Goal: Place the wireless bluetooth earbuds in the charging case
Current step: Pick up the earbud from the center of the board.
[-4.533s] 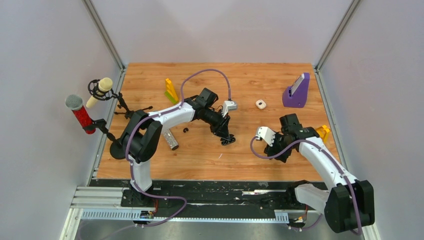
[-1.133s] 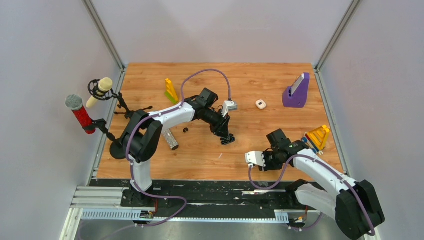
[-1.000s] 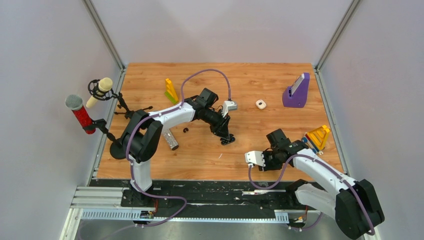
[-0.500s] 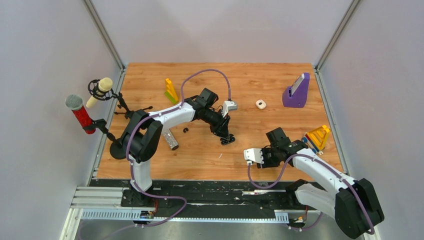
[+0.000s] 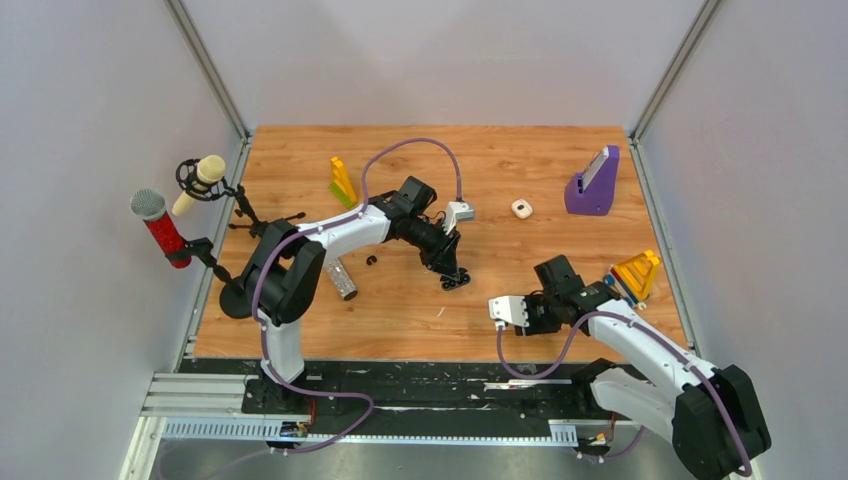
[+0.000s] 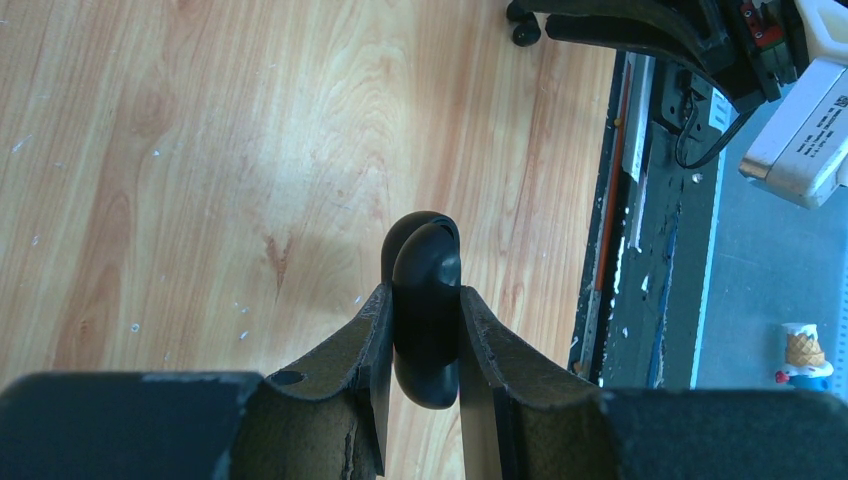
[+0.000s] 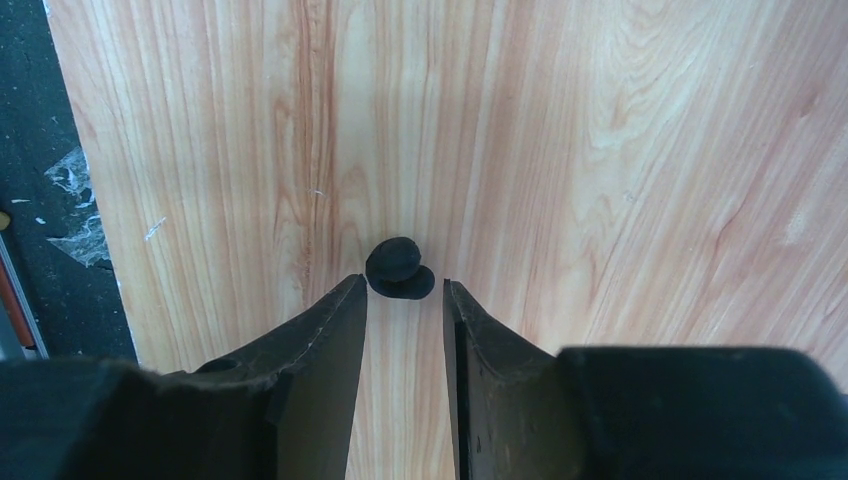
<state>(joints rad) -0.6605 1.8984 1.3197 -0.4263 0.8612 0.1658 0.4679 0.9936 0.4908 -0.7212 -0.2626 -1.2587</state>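
A black charging case [image 6: 425, 250] stands on edge just above the wood, with my left gripper [image 6: 424, 292] shut on it; in the top view this is mid-table [image 5: 455, 278]. Near the front right, my right gripper [image 7: 404, 285] points down at the table, jaws open with bare wood between them. A small black rounded earbud [image 7: 398, 268] lies on the table just beyond its fingertips, touching neither. Another black earbud [image 5: 371, 261] lies left of the left gripper. A small white case [image 5: 521, 208] sits further back.
A purple stand [image 5: 592, 185] is at the back right and yellow-green blocks [image 5: 342, 180] at the back left. Two microphones on stands [image 5: 190, 215] line the left edge. A silver cylinder [image 5: 341, 279], a thin white sliver [image 5: 440, 312] and a yellow triangular piece [image 5: 636, 272] also lie on the table.
My right gripper has closed partway and edged slightly away from the table's near edge. The left arm and the black case have stayed still.
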